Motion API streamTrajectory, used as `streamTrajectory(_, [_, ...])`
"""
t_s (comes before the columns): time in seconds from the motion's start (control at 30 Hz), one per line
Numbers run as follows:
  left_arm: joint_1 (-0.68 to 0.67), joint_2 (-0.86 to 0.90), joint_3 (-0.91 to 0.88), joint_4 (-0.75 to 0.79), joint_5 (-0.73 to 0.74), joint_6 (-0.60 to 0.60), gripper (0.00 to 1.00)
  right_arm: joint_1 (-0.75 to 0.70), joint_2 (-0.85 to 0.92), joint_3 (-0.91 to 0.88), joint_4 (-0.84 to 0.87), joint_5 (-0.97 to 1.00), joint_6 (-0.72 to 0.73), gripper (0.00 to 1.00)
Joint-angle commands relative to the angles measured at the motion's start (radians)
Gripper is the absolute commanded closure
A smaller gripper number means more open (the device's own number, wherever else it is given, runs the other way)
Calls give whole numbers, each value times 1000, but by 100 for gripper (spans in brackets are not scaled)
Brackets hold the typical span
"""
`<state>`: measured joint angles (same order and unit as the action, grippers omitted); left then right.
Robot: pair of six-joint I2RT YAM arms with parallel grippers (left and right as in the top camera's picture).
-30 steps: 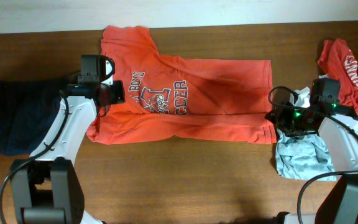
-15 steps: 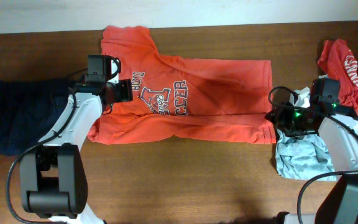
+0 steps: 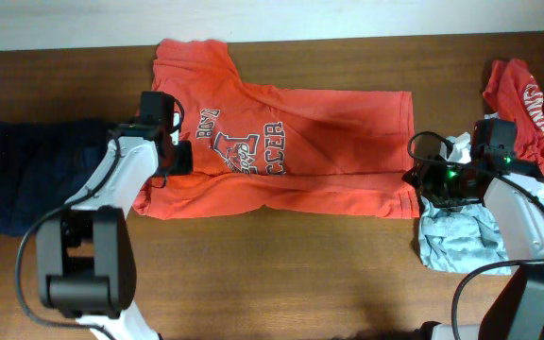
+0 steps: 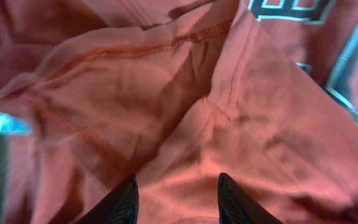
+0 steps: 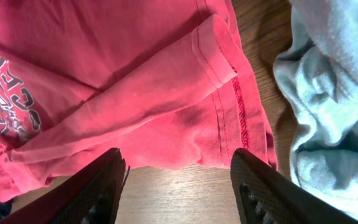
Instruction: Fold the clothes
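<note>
Left gripper [image 4: 176, 202], now shifted toward the lower sleeve of the orange-red T-shirt [image 3: 329, 142], stands parted, empty; right gripper [image 5: 179, 180] is spread over its hem. Cloth judged limp, light: pinch at seams.

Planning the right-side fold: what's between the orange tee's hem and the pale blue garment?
A narrow strip of bare table, clearest in the right wrist view, separates the orange tee from the pale blue garment.

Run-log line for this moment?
orange T-shirt: spread on table | left gripper: open, over its printed end | right gripper: open, over its hem
</note>
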<state>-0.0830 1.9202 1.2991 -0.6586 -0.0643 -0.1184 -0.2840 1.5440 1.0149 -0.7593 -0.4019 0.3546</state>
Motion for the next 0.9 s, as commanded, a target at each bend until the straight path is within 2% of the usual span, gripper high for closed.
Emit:
streamTrajectory(0.0, [-2,63,10,18,7,24,59,-3,7,12,0,-5,-14,41])
streamTrajectory(0.1, [-2,74,10,31,6,24,63,-3,7,12,0,-5,-14,41])
streamTrajectory(0.17, [-2,71,17,42,6,24,75,-3,7,12,1,-5,-14,41])
streamTrajectory(0.2, [-2,69,35,30,8,37,87,-3,7,12,5,-5,-14,41])
streamTrajectory(0.3, [-7,63,105,-37,5,46,100,-3,7,12,8,-5,-14,41])
streamTrajectory(0.43, [-12,61,222,-97,-12,64,100,-3,7,12,8,-5,-14,41])
streamTrajectory(0.67, [-23,61,288,-37,-7,98,100,-3,7,12,8,-5,-14,41])
streamTrajectory(0.7, [-26,62,288,-32,-7,98,98,-3,7,12,8,-5,-14,41])
streamTrajectory(0.77, [-28,62,288,-32,-7,98,87,-3,7,12,8,-5,-14,41])
streamTrajectory(0.87, [-28,62,288,-35,-8,98,55,-3,7,12,8,-5,-14,41])
